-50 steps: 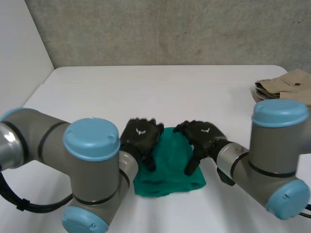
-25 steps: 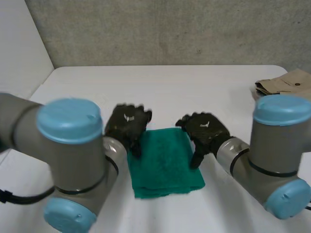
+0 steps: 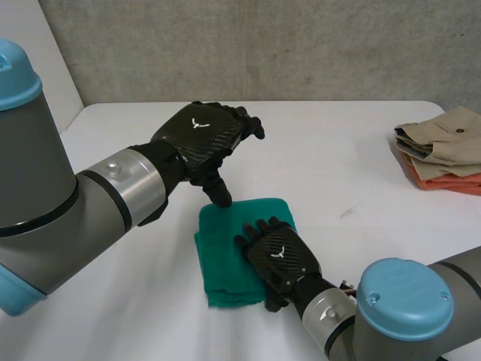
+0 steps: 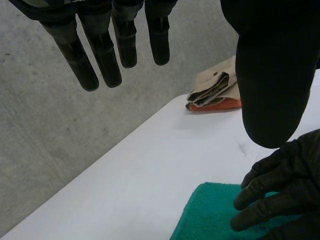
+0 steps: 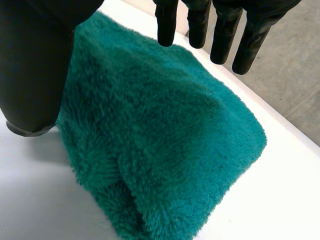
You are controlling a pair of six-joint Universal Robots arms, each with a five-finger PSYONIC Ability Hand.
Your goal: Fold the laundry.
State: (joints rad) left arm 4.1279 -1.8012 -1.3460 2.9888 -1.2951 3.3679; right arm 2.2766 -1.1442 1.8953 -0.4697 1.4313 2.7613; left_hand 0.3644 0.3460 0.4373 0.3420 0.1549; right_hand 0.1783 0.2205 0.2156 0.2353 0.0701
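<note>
Slid onto the middle of the green towel (image 3: 219,256) since a second ago: right robot hand (image 3: 276,256), fingers straight, pressing flat. Folded into a thick pad at the near side of the worktop (image 3: 338,165) already. Lifted clear now: left robot hand (image 3: 203,139), fingers apart, empty. Probably just smoothing left. Folded pile (image 3: 443,147) parked well off to the right. Can't see the towel under that palm.
</note>
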